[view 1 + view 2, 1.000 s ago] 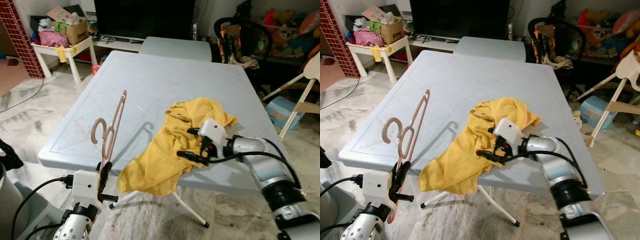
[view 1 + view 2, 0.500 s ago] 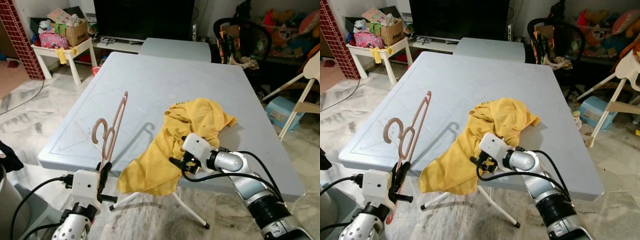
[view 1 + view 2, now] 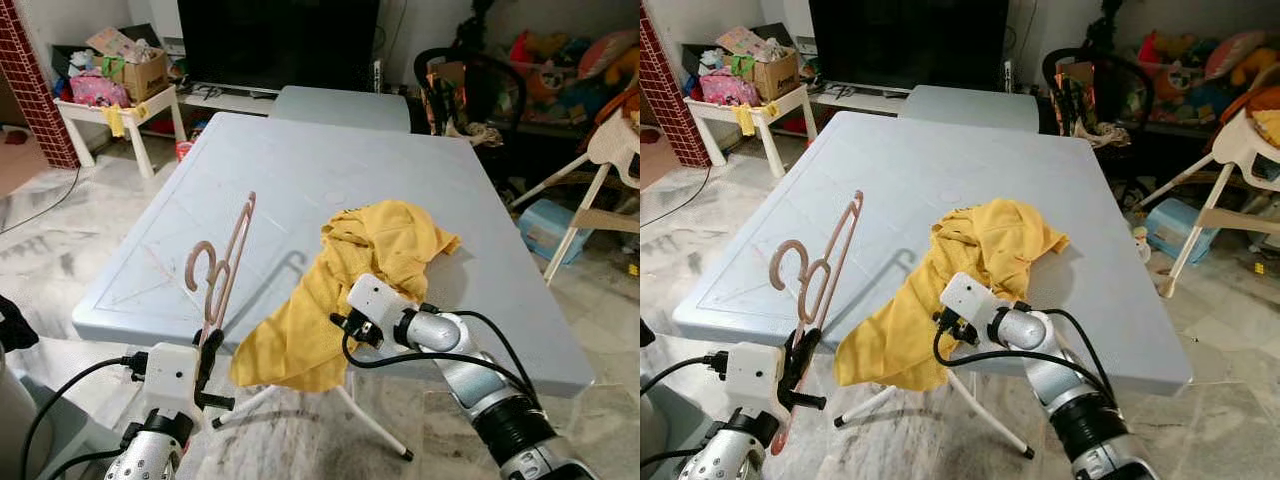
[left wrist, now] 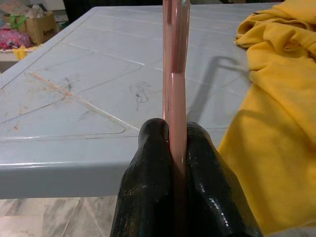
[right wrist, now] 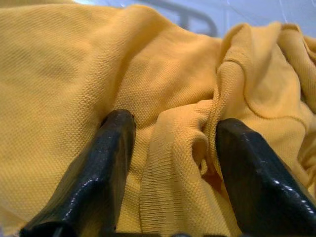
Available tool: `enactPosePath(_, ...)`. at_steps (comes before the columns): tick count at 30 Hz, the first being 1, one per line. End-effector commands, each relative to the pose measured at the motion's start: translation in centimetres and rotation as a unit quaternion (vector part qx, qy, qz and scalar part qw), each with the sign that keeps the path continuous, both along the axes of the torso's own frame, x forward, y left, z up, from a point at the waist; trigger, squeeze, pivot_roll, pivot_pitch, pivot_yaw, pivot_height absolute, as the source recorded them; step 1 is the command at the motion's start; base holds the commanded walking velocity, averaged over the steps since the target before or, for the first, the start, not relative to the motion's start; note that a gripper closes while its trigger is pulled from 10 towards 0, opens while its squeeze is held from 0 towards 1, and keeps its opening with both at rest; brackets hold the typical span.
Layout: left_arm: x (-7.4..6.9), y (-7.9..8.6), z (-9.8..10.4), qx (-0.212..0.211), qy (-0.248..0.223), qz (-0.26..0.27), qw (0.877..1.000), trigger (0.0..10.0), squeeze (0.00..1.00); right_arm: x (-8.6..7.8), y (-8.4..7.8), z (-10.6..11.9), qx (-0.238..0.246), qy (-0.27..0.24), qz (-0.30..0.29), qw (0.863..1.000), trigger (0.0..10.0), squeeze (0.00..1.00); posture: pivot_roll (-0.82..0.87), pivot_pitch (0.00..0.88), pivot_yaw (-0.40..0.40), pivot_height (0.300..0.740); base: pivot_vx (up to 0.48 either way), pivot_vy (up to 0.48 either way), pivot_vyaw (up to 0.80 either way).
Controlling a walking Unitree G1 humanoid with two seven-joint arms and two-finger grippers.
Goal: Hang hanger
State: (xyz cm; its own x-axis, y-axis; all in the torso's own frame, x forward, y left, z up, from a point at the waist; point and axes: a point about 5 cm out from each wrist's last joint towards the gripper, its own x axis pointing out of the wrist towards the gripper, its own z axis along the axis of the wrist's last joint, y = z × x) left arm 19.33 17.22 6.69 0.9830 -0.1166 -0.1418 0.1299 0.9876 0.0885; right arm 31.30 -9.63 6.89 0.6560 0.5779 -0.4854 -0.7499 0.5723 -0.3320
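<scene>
Left wrist view: left gripper point(image 4: 175, 148) clamped tight on pink hanger point(image 4: 174, 59), standing upright between the fingers. Right gripper point(image 5: 170, 148) spread wide, yellow shirt point(image 5: 163, 89) bunched between its fingers point(image 5: 106, 173), nothing gripped.

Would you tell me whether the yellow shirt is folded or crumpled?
Crumpled: the yellow shirt lies bunched on the table, one end hanging over its edge.
</scene>
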Motion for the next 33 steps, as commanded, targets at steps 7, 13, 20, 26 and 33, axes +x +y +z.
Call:
enactPosePath(7, 0.1, -0.1, 0.6, 0.002, -0.006, -0.002, 1.0, 10.0, 0.0, -1.0, -0.9, -3.9, -0.023, 0.087, -0.074, 0.993, 0.0, 0.0, 0.06, 0.0, -0.045, 0.74, 0.0, 0.0, 0.0)
enactPosePath(13, 0.5, -0.2, 1.5, -0.012, -0.02, 0.006, 1.0, 10.0, 0.0, 0.4, 0.2, -2.9, 0.011, 0.062, -0.106, 0.992, 0.0, 0.0, 0.07, 0.0, -0.051, 0.74, 0.0, 0.0, 0.0)
enactPosePath(20, 1.1, -0.8, 2.7, -0.035, -0.038, -0.009, 0.999, 10.0, 0.0, 1.2, -0.2, -2.1, 0.035, 0.04, -0.133, 0.99, 0.0, 0.0, 0.06, 0.0, -0.047, 0.74, 0.121, 0.0, 0.0)
enactPosePath(26, 1.4, -0.8, 2.5, -0.039, -0.029, -0.013, 0.999, 10.0, 0.0, 1.0, -1.1, -2.7, 0.034, 0.04, -0.145, 0.988, 0.0, 0.0, 0.04, 0.0, -0.038, 0.74, 0.297, 0.259, 0.0)
enactPosePath(33, 1.7, -1.0, 1.9, -0.029, -0.022, -0.008, 0.999, 10.0, 0.0, 1.0, -1.1, -2.7, 0.036, 0.036, -0.144, 0.988, 0.0, 0.0, 0.04, 0.0, -0.04, 0.74, 0.042, 0.034, 0.0)
